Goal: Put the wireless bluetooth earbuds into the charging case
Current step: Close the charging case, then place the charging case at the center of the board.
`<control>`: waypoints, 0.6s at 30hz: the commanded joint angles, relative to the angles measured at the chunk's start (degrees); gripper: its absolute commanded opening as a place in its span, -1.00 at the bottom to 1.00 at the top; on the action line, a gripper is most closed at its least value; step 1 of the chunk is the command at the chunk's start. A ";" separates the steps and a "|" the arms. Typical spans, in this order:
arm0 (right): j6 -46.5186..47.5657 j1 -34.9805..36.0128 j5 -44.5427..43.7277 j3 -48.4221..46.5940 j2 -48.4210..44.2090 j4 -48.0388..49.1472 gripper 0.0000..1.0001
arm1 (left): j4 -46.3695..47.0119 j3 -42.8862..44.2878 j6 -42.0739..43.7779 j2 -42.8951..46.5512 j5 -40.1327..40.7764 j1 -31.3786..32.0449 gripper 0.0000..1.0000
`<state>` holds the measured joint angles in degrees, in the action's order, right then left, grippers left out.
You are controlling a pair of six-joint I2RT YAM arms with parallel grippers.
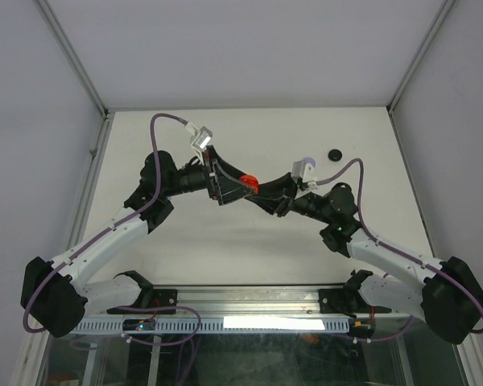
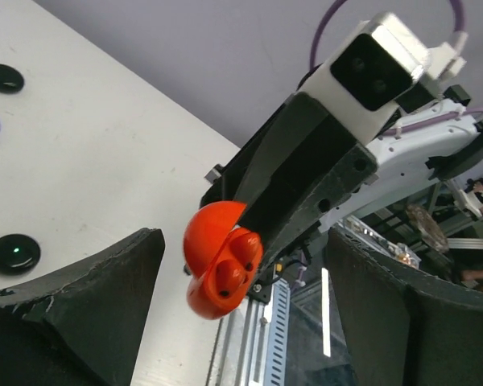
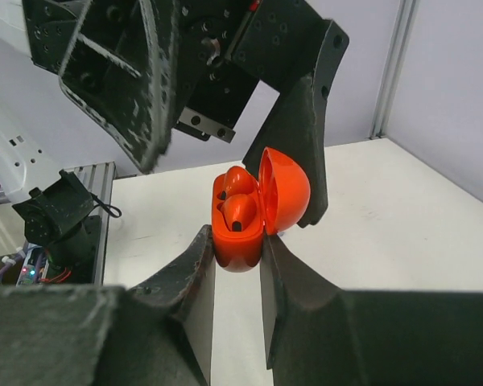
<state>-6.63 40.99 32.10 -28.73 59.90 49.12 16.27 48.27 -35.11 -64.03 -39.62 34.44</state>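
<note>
Right end effector (image 3: 237, 243) clenched on orange charging case (image 3: 262, 201) — lid open, two earbuds (image 3: 235, 211) seated inside; left end effector (image 2: 241, 249) released — jaws wide beside case.

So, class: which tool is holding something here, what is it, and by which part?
The right tool grips the open orange charging case by its lower body. The left tool stands open, holding nothing.
</note>
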 commanded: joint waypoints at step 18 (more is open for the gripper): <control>-4.45 -1.38 -2.88 -1.97 -0.25 -15.26 -1.00 | -3.92 2.83 6.50 4.53 1.27 -0.38 0.63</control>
<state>-10.28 40.56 32.75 -28.93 61.32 40.10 23.92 47.83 -37.89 -63.53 -46.87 34.41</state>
